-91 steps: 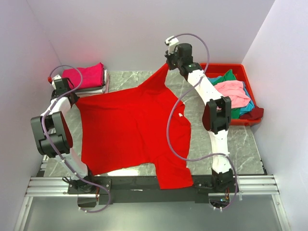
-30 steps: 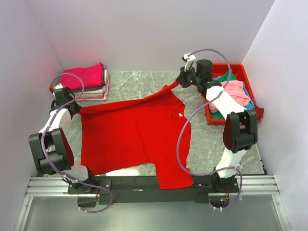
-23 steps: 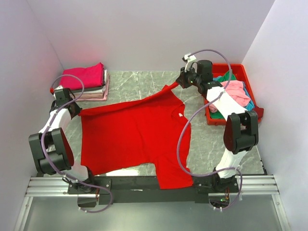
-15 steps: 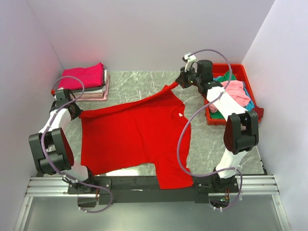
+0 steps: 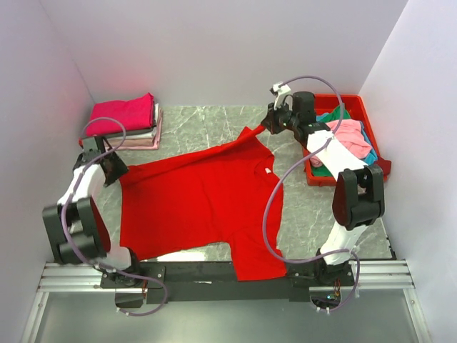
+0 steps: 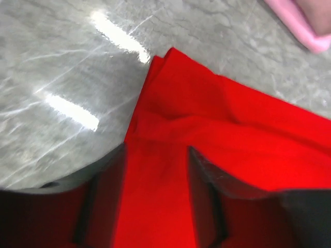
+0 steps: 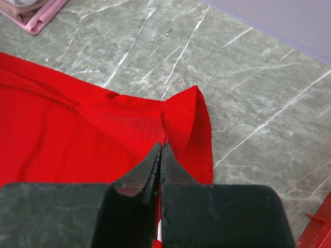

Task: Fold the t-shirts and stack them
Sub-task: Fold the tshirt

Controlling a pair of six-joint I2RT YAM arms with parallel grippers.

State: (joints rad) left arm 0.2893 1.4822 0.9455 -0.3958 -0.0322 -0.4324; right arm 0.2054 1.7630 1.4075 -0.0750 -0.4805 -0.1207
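Observation:
A large bright red t-shirt (image 5: 200,200) lies spread across the marble table, its near sleeve hanging over the front edge. My left gripper (image 5: 114,168) hovers at the shirt's left corner. In the left wrist view this gripper (image 6: 156,153) is open, and red cloth (image 6: 217,119) lies flat under and between its fingers, not pinched. My right gripper (image 5: 268,126) is shut on the shirt's far right corner and holds it well off the table. In the right wrist view its jaws (image 7: 160,148) are pressed together on a fold of red cloth (image 7: 186,119).
A stack of folded t-shirts (image 5: 130,117), magenta on top, sits at the back left; its pink edge (image 6: 310,32) shows in the left wrist view. A red plastic bin (image 5: 357,104) at the right holds pink, green and teal shirts (image 5: 347,137). Walls enclose the table.
My left gripper has opened and let go of the shirt's left corner, which now lies flat. It has shifted slightly right and nearer. The right gripper has moved right and nearer.

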